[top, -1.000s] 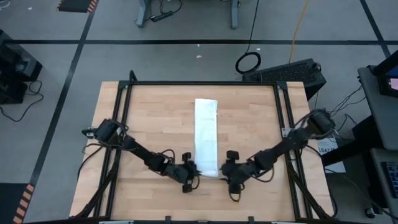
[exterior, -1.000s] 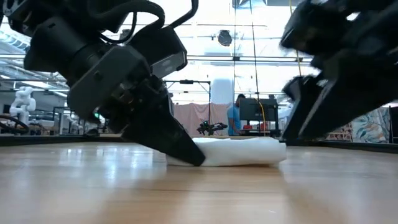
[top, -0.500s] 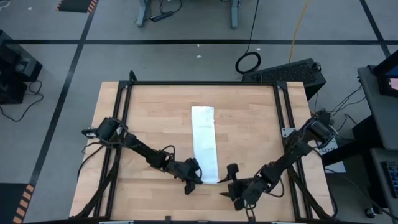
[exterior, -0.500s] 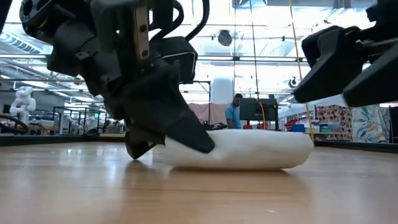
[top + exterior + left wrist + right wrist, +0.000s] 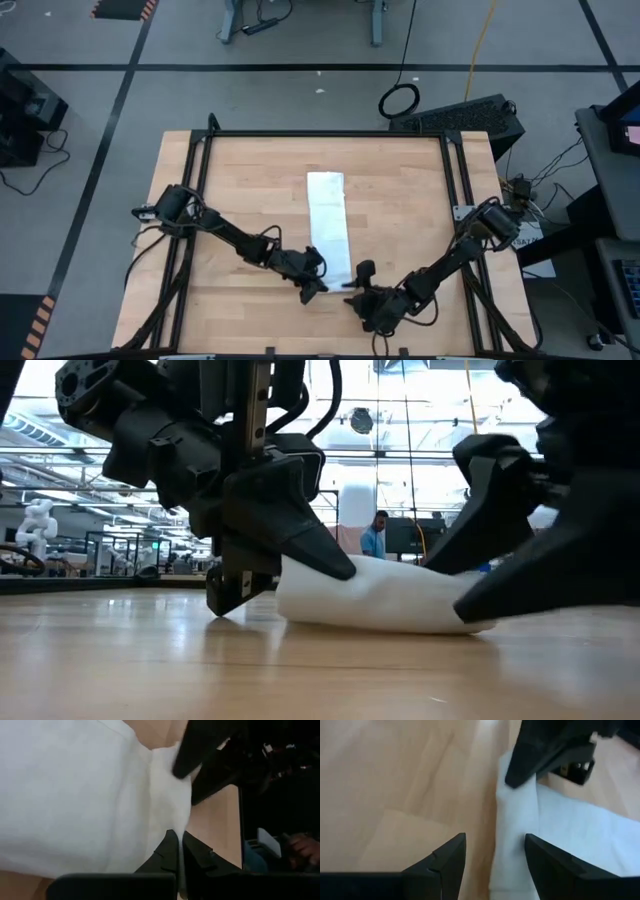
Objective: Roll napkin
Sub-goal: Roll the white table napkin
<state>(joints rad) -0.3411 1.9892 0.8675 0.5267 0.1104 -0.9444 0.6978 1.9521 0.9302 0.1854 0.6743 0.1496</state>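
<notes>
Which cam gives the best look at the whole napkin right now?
High view: the napkin shows whole, a long folded strip mid-table, with the left gripper and right gripper at its near end. Low view shows only that end, lifted. Left wrist view shows cloth close up; right wrist view shows one edge between open fingers.

The napkin (image 5: 329, 225) is plain white, with no pattern. The worktop (image 5: 240, 180) is pale wood in narrow strips, framed in black metal. Both arms are black.

Even overhead light; bright backlit windows in low view. Desk (image 5: 300, 670) glares softly. Wrist views blurred up close.
</notes>
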